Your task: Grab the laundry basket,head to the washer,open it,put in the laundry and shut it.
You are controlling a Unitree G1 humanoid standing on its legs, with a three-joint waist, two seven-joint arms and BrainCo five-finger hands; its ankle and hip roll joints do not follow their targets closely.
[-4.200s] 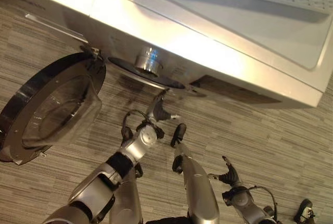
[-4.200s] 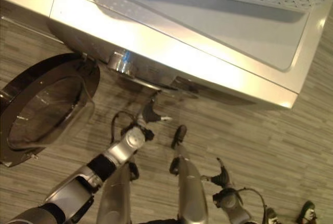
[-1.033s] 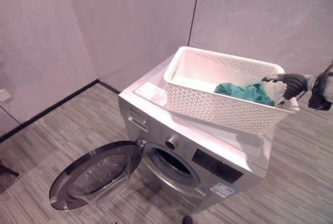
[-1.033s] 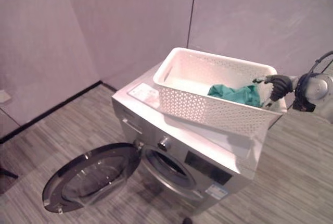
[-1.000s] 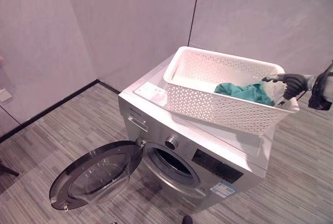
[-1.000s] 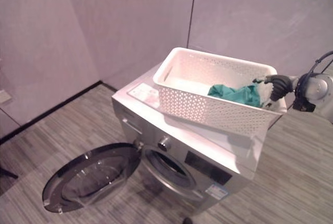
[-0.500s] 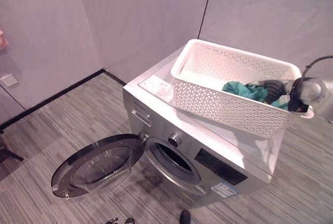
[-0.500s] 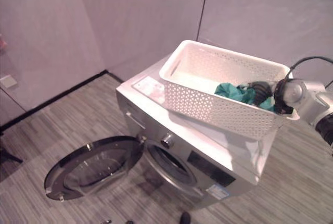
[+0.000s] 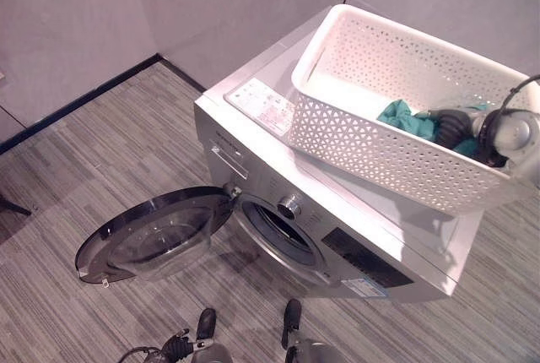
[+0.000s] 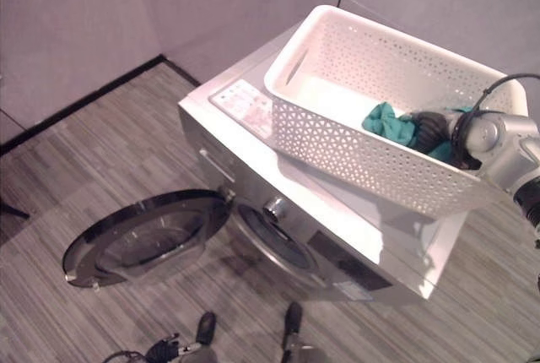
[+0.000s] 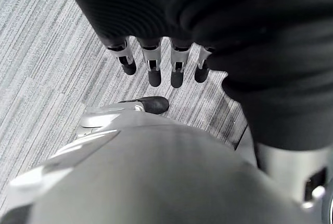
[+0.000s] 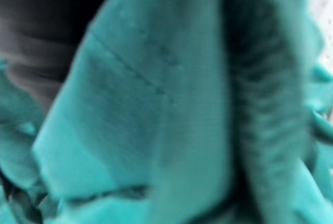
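The right hand [image 10: 429, 132] was down inside the laundry basket [image 9: 371, 148], pressed into the teal laundry [image 10: 390, 123]; whether its fingers had closed on the cloth I could not tell, since the fabric hid them. The left hand [image 11: 156, 62] hung low over the floor, fingers straight and holding nothing. The basket sat on top of the washer [image 9: 261, 181], whose round door [image 9: 152, 235] stood swung open. This looked like the loading step; next the cloth would need lifting out and carrying down to the drum opening [image 9: 278, 236].
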